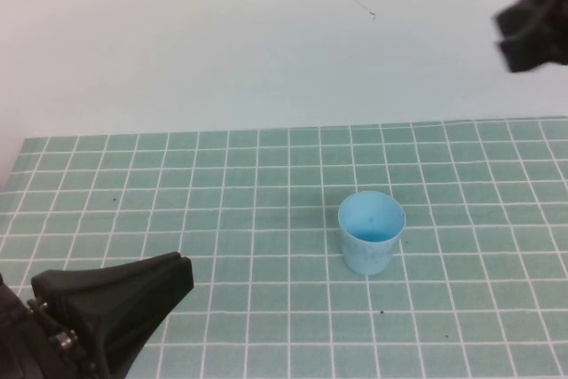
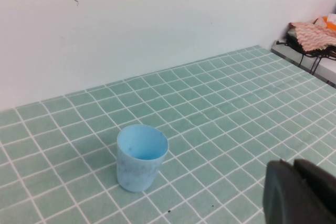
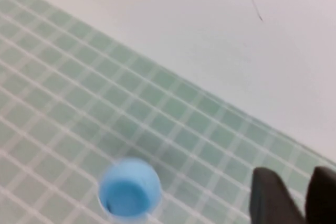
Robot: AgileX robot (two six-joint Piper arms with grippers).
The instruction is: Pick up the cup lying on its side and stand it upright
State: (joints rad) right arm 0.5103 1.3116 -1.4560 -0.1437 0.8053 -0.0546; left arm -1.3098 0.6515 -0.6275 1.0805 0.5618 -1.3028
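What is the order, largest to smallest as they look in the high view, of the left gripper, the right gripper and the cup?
1. Left gripper, near the camera, which inflates it.
2. Right gripper, cut off by the edge, and the cup: look alike, unranked.

I read no text from here, no labels, no brand marks, no numbers or signs, cup (image 1: 371, 232) sides blank, green tiled table (image 1: 222, 219) unmarked, wall (image 1: 222, 33) bare of writing, left claw (image 1: 133, 295) and right claw (image 1: 535, 22) carry nothing legible
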